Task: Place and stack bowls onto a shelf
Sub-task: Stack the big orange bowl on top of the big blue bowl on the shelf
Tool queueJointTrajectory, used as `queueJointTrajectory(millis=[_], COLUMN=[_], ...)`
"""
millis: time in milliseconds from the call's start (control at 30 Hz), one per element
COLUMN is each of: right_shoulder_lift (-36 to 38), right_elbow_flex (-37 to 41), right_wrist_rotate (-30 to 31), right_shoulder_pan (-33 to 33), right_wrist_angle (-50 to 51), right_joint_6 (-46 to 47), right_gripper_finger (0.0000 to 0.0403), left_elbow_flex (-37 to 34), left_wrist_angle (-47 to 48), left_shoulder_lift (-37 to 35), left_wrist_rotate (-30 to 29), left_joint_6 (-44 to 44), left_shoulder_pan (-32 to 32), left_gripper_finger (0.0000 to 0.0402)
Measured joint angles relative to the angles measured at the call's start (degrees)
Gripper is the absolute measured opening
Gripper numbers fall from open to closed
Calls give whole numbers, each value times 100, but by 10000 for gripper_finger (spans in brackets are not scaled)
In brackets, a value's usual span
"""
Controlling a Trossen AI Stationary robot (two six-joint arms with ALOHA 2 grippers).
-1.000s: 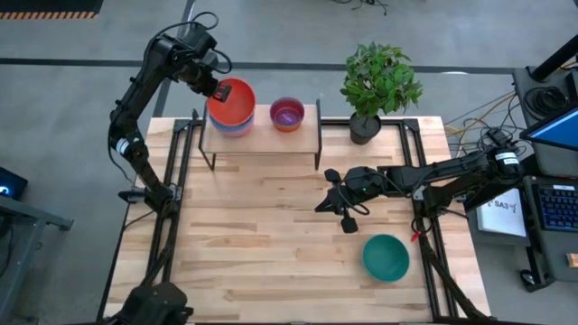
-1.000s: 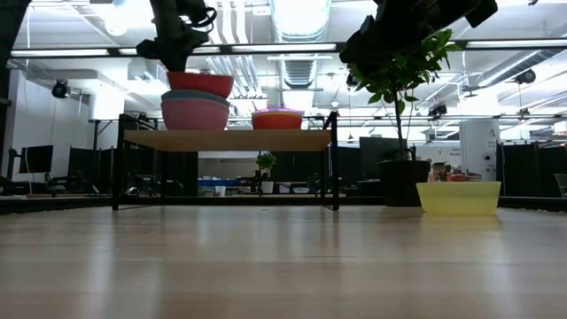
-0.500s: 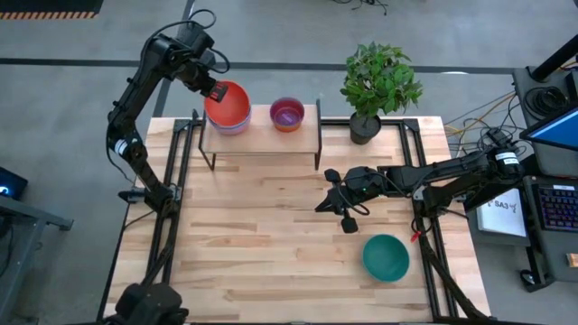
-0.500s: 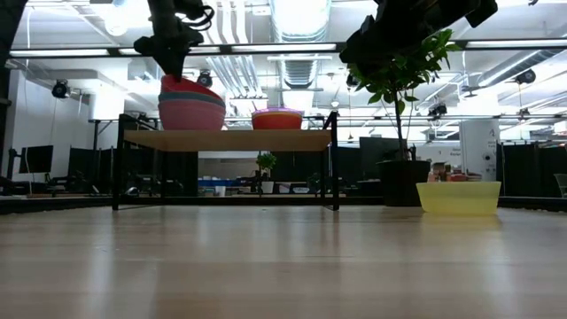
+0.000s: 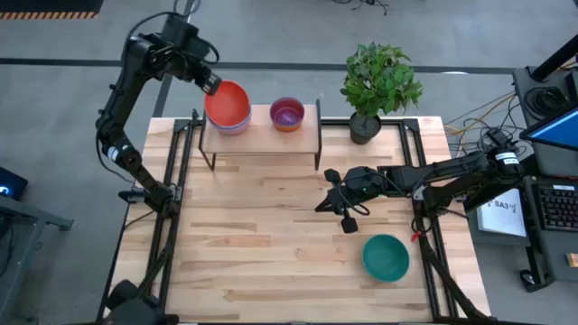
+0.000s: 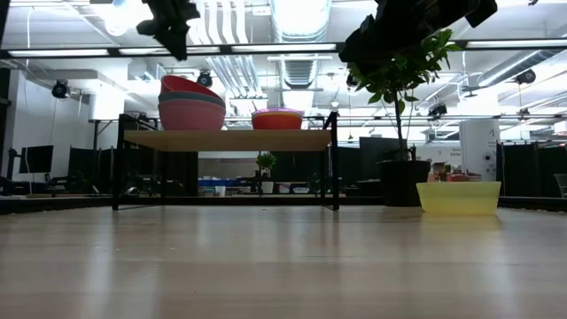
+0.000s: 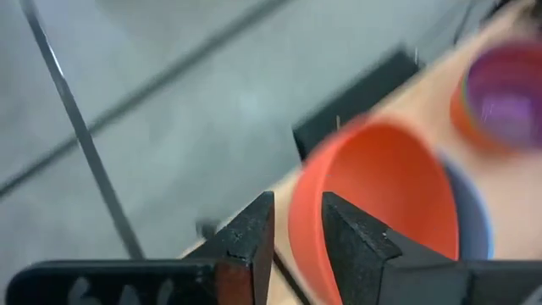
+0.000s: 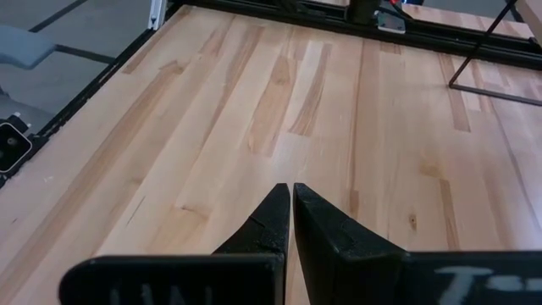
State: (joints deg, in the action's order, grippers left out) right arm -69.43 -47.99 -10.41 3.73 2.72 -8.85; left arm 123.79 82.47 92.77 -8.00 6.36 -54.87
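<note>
The red-orange bowl point(image 5: 228, 101) lies tilted in the blue and pink bowls on the left half of the shelf point(image 5: 262, 137), its left rim higher in the low view point(image 6: 188, 86). A purple bowl point(image 5: 287, 113) sits in an orange one on the shelf's right half. The teal bowl point(image 5: 386, 256) stands on the table, near right. My left gripper point(image 5: 211, 84) hangs open just above and left of the stack, clear of it point(image 6: 174, 42); its wrist view shows the red-orange bowl point(image 7: 381, 195) past the fingers. My right gripper point(image 5: 330, 203) hovers shut over the table's middle point(image 8: 290, 191).
A potted plant point(image 5: 379, 86) stands at the far edge, right of the shelf. Black metal frame rails run along the table's left and right sides. Bare planks lie in front of the shelf point(image 5: 262, 226) and under my right gripper.
My left gripper carried the red-orange bowl down into the blue-and-pink stack, came off its rim, then rose and drew back toward the far left. The bowl went from held above the stack to resting in it, tilted. The right arm kept still.
</note>
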Motion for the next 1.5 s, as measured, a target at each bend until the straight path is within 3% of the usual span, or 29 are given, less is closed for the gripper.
queueJointTrajectory(millis=[300, 500, 733, 933, 1133, 1500], right_shoulder_lift=[2, 2, 2, 2, 2, 2], right_elbow_flex=[-2, -2, -2, -1, -2, -2], right_wrist_rotate=[2, 2, 2, 11, 15, 17], right_shoulder_pan=[0, -1, 0, 0, -2, 0], right_wrist_angle=[-6, -6, -6, -32, -63, -72], right_joint_6=[-19, -78, -81, -117, -106, -69], right_gripper_finger=[9, 9, 9, 9, 9, 9], left_elbow_flex=[-949, -2605, -4621, -5772, -6129, -6164], left_wrist_angle=[-1502, -2967, -4431, -5208, -5297, -5146], left_shoulder_lift=[-411, -1068, -2264, -3039, -3193, -2926], left_wrist_rotate=[-74, -106, -95, -102, -200, -446], left_joint_6=[-83, -86, -88, -147, -404, -794], left_shoulder_pan=[-4, 9, 9, 7, 7, 2], left_gripper_finger=[54, 6, 1, 0, 0, 0])
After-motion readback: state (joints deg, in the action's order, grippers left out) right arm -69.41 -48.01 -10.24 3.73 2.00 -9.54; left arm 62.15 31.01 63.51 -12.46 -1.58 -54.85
